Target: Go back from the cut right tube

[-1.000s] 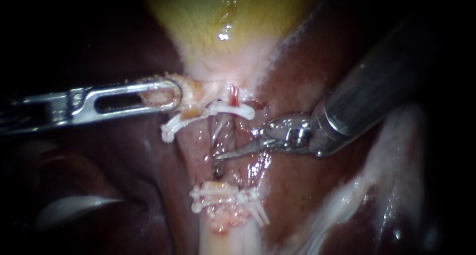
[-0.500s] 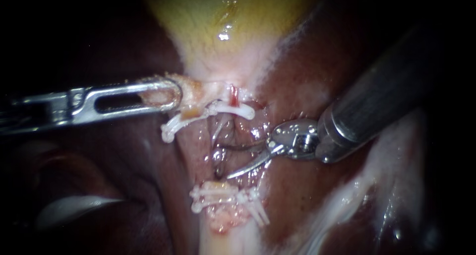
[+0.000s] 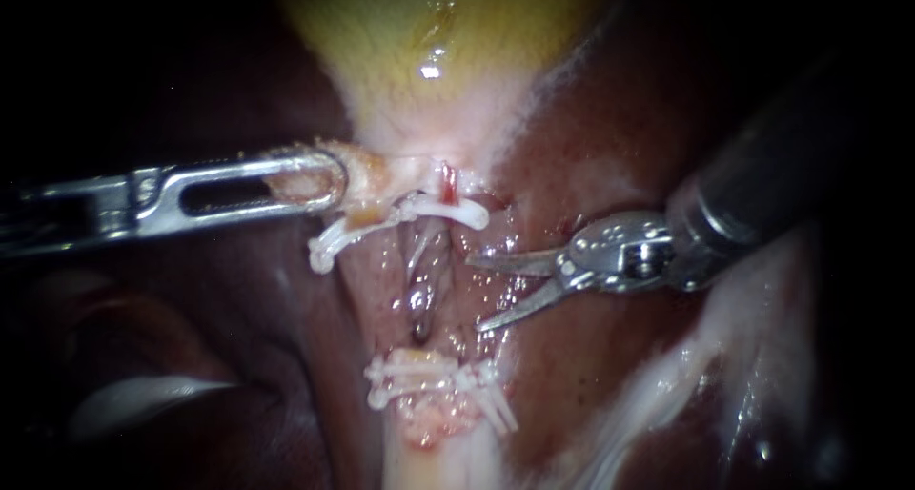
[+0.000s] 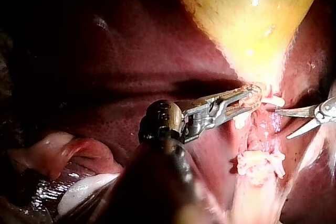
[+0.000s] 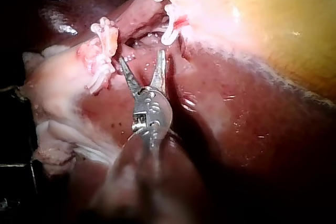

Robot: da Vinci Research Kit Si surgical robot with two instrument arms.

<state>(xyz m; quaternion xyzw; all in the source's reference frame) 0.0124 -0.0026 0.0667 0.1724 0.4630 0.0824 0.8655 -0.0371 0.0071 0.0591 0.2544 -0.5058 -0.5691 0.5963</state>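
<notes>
My left instrument comes in from the left, its slotted jaws shut on pale tissue at the neck of the yellow gallbladder. Below it, a white clip sits on the upper stump of the cut tube. Several white clips sit on the lower stump, with a wet gap between the stumps. My right instrument has curved blades that stand open just right of that gap, touching nothing. The right wrist view shows the open blades short of the clips. In the left wrist view the left jaws grip beside the gallbladder.
Dark red liver surrounds the field. White filmy tissue runs along the lower right under the right shaft. A pale fold lies at the lower left.
The right instrument's blades, shut inside the gap a second ago, have opened and drawn back to the right, out of the gap. The left instrument has held still.
</notes>
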